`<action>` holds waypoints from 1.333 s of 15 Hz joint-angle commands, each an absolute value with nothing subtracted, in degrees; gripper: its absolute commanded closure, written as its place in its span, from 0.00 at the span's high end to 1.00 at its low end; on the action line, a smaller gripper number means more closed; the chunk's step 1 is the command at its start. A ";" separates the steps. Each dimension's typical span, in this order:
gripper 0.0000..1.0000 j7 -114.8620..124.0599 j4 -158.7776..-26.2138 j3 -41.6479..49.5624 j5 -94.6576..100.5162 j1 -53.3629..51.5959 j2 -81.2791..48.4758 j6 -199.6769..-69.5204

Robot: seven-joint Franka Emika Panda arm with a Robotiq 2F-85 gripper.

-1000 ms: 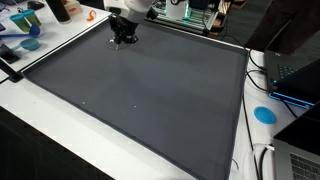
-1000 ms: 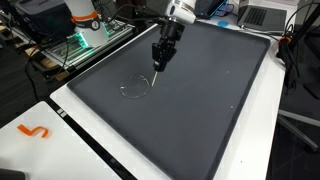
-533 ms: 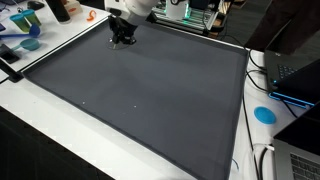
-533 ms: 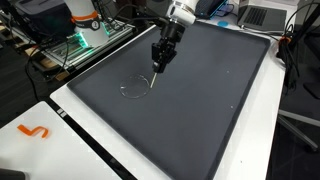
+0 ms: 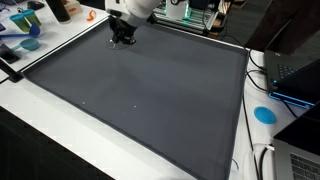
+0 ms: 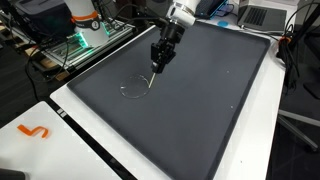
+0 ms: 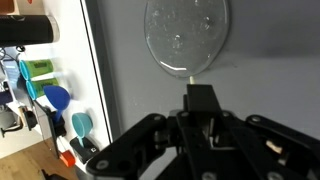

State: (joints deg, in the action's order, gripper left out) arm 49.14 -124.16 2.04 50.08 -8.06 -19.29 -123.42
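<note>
Clear round disc [image 7: 187, 35] laid flat on the dark mat [image 5: 150, 95], and a separate thin stick gripped at its end.

The disc [image 6: 133, 88] is seen in an exterior view near one corner of the mat, which is spread over the white counter [image 6: 60, 135]. The stick is angled up to the gripper [image 6: 156, 68] just beside it. In the wrist view the fingers [image 7: 200, 100] are shown drawn together into one dark block, pinched on the tip of the stick, with the disc lying just beyond them. The gripper [image 5: 122, 40] is also seen at the mat's far edge. An orange curled piece [image 6: 33, 131] is set on the counter well apart from the disc, and a blue round sticker [image 5: 264, 114] is placed beside the mat near a laptop [image 5: 296, 72].
</note>
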 commanded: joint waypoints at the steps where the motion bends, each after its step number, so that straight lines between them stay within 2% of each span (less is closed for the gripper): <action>1: 0.04 48.97 -123.97 1.43 50.03 -7.60 -19.05 -122.86; 13: 0.04 35.60 -124.13 1.25 42.46 -4.48 -16.61 -125.08; 20: 0.04 21.36 -124.51 2.08 29.93 -1.51 -13.29 -127.26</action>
State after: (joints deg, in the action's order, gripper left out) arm 27.30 -123.02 1.89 35.14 -3.21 -15.62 -125.65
